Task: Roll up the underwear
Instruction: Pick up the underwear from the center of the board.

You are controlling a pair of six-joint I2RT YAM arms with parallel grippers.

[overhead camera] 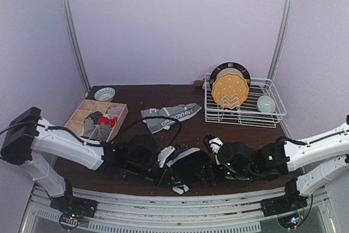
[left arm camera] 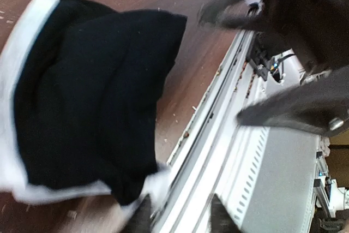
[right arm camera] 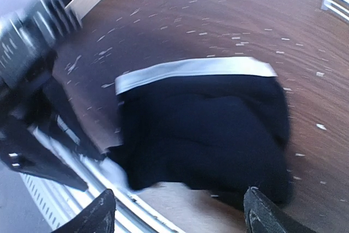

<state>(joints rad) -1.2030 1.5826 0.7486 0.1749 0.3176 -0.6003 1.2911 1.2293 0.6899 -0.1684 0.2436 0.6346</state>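
one dark brown wooden bench (overhead camera: pixel 191 132) carries everything. well beyond the right fingers (right arm camera: pixel 266 211) stands a white wire dish rack (overhead camera: pixel 272 114). well beyond the left fingers (left arm camera: pixel 140 217), out to their left, sits a pale wooden divided box (overhead camera: pixel 121 115). between those two, past both sets of fingers, grey cloth briefs with a white-lettered waistband (overhead camera: pixel 172 115) lie spread flat.

the pair in hand, black cloth briefs with a white waistband (right arm camera: pixel 207 129), lies folded between the two sets of fingers at the near edge of the bench. one white-hemmed corner reaches the grey metal rail (left arm camera: pixel 218 151). the right fingers stand wide apart, straddling the near hem and gripping nothing. the left fingers sit at that white corner, but the view is blurred and i cannot tell whether they have pinched it.

the risks, as i judge them: a pinch on the hem alone would lift a single layer and start the roll skewed or loose. any drag toward the rail could pull the cloth off the bench. the two sets of fingers are near each other, so rolling inward could knock them together.
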